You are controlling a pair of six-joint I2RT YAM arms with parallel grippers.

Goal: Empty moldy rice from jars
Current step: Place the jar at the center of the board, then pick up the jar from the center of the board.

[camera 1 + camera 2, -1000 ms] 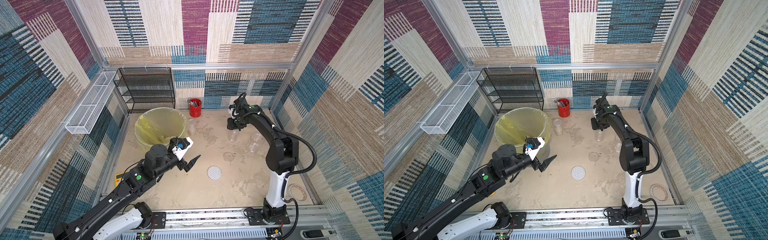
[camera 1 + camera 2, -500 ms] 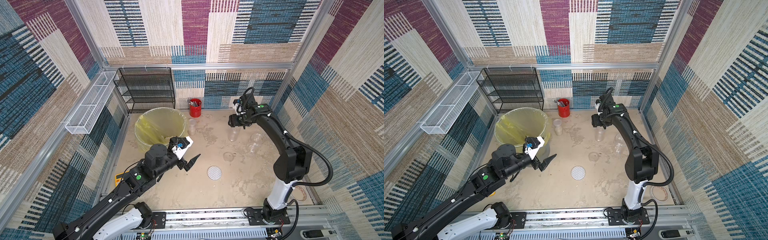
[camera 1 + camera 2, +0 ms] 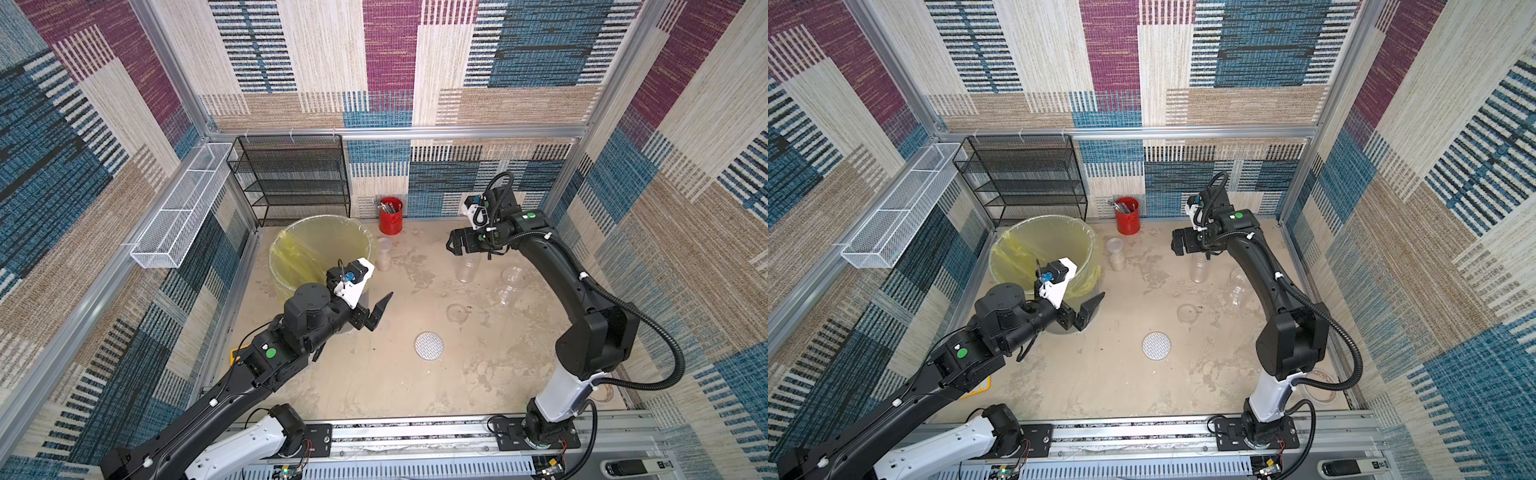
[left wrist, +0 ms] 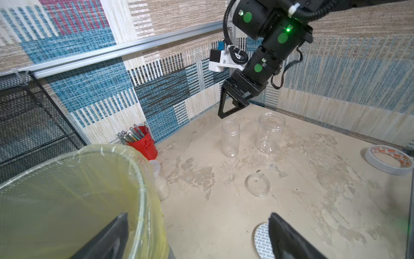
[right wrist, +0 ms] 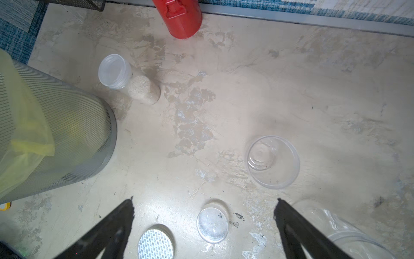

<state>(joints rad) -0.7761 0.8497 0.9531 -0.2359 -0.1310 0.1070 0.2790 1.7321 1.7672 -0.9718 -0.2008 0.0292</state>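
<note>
The right gripper [image 3: 456, 246] is hanging with its jaws spread wide and nothing between them, just above an empty small jar [image 3: 466, 270] that is standing upright toward the back right corner of the tabletop [image 3: 374, 374]. An empty wider jar [image 3: 509, 286] is sitting near it by the right edge. The left gripper [image 3: 376, 312] is hovering, likewise spread and empty, beside the bin [image 3: 291, 253] at the left edge. The moldy rice [image 5: 143, 89] is sitting in the capped jar [image 3: 383, 257], which is standing between the bin and the red cup [image 3: 390, 216] at the back edge.
</note>
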